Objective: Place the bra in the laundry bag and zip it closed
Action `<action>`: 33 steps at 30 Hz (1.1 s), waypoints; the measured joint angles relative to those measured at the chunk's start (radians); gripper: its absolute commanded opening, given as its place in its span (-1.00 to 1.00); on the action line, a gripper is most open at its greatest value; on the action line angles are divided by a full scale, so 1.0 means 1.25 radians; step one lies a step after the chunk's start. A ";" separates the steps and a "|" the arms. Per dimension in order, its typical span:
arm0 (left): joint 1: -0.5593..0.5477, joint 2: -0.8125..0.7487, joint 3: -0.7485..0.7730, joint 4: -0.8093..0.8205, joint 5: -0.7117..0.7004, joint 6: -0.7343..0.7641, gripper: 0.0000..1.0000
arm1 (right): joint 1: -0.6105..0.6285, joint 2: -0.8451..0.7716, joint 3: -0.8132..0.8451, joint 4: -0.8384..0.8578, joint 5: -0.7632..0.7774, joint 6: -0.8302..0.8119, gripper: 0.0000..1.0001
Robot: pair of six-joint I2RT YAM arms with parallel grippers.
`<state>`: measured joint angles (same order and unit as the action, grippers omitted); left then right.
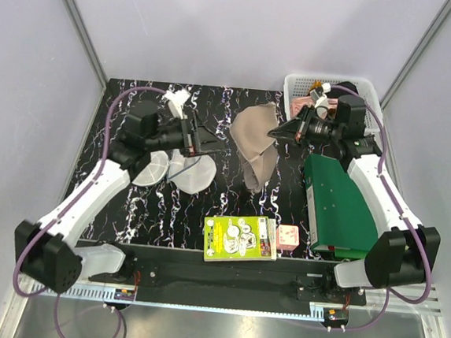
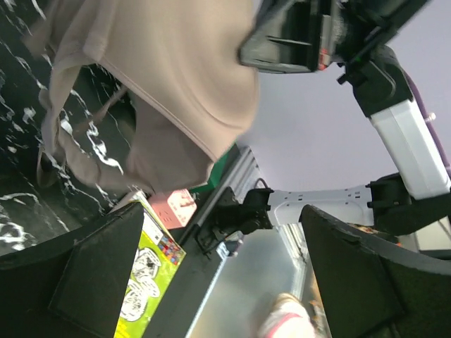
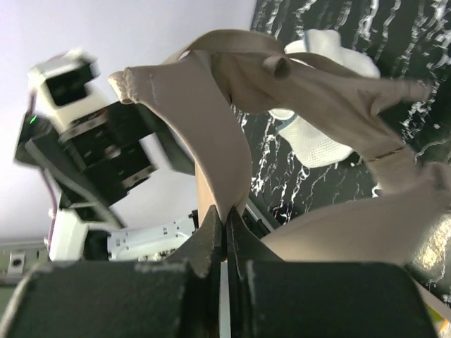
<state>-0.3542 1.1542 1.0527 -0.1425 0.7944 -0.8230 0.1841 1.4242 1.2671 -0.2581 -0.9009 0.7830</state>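
The laundry bag, soft white mesh in two rounded lobes, lies on the left of the black, white-veined marbled table. Just beyond it hangs the left gripper, its dark fingers spread wide with nothing between them. To its right is the bra, smooth beige fabric with rounded cups and thin straps, draping down in folds toward the tabletop. The right gripper has its fingers pinched together on the bra's edge.
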 measured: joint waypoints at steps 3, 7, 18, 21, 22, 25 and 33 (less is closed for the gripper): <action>-0.037 0.073 -0.001 0.046 0.000 -0.054 0.98 | 0.000 -0.018 -0.037 0.054 -0.036 0.002 -1.00; -0.074 0.138 -0.006 0.098 -0.005 -0.108 0.98 | 0.000 -0.036 -0.074 0.105 -0.069 0.013 -1.00; -0.106 0.238 0.020 0.255 -0.013 -0.220 -1.00 | 0.000 -0.070 -0.143 0.155 -0.112 0.039 -0.77; -0.115 0.248 0.062 0.220 -0.030 -0.193 -1.00 | -0.002 -0.081 -0.156 0.146 -0.096 0.038 -0.10; -0.121 0.249 0.086 0.186 -0.044 -0.175 -1.00 | -0.003 -0.084 -0.157 0.135 -0.086 0.037 0.02; -0.147 0.251 0.150 0.126 -0.101 -0.125 -1.00 | -0.002 -0.108 -0.153 0.042 -0.017 -0.014 0.42; -0.238 0.267 0.242 0.002 -0.242 -0.022 -1.00 | -0.002 -0.199 -0.143 -0.211 0.212 -0.161 0.80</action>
<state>-0.6514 1.4876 1.3552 -0.1406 0.4919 -0.8501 0.1822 1.1759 1.0889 -0.5220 -0.6357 0.5823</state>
